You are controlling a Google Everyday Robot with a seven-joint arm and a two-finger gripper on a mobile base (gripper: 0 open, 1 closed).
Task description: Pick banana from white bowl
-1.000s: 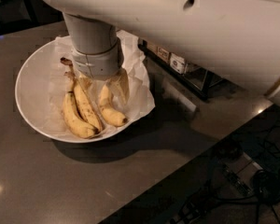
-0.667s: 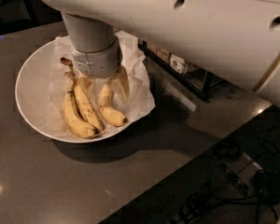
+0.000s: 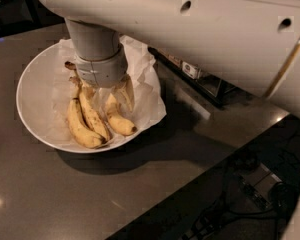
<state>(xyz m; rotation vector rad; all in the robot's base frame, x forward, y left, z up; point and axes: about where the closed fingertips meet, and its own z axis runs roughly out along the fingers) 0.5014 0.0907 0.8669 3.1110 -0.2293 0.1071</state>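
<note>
Three fruits lie in the bowl at centre left. The gripper is down among their upper ends, over the banana, which lies rightmost on the paper beside the pair. The gripper is part open and grasps nothing.

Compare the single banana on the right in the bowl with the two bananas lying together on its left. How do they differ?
The single banana lies alone, directly under the gripper, which hides its upper end; the two bananas lie touching each other, beside the gripper. The single banana looks cleaner yellow; the two bananas carry more brown specks. Shared: all are ripe, curved, and lie on the paper in the white bowl.
</note>
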